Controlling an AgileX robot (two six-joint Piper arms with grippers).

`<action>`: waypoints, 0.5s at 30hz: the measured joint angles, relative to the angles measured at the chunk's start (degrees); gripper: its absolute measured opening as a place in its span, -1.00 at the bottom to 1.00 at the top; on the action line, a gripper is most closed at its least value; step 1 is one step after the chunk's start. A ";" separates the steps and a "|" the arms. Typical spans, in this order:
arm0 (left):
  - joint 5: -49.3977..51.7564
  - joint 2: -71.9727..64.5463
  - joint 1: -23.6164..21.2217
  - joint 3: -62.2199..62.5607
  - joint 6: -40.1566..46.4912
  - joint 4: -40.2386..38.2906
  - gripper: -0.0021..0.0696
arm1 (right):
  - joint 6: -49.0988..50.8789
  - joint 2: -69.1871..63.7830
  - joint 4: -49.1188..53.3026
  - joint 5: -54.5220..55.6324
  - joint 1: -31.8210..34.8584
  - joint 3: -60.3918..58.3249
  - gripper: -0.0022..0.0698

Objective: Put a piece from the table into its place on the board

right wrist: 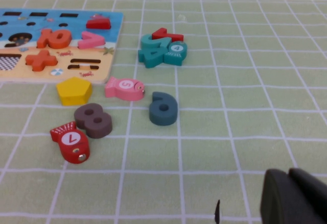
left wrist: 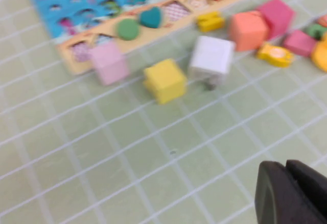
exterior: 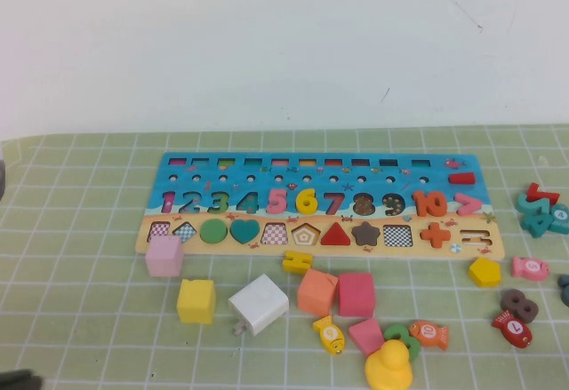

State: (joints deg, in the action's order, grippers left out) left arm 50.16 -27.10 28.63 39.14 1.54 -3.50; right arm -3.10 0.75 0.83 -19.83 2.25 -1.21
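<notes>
The bright-yellow "6" piece (exterior: 307, 201) lies flat in the number row of the long blue-and-tan board (exterior: 178, 172), between the pink 5 and the red 7. The board rests on the green gridded table (exterior: 89, 319). In the high view only a dark tip of my left gripper (exterior: 18, 379) shows, at the near left corner. The left wrist view shows my left gripper (left wrist: 285, 165) shut and empty above bare mat, short of the yellow cube (left wrist: 164, 80). My right gripper (right wrist: 288, 172) is shut and empty over the mat, on the near side of the dark teal numeral (right wrist: 163, 108).
Cubes sit in front of the board: pink (exterior: 164, 255), yellow (exterior: 196, 301), white (exterior: 259, 304), orange (exterior: 316, 291) and rose (exterior: 356, 294). A small yellow piece (exterior: 297, 261), fish and a yellow duck (exterior: 388, 368) lie nearby. More numerals and fish (exterior: 530, 268) cluster at the right.
</notes>
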 joint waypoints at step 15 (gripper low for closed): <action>-25.70 27.56 -14.24 -28.76 -7.33 6.27 -0.94 | 0.00 0.00 0.00 0.00 0.00 0.00 -0.95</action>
State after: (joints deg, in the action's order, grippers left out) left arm 24.45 0.46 14.38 10.38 -5.79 2.77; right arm -3.10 0.75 0.83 -19.83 2.25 -1.21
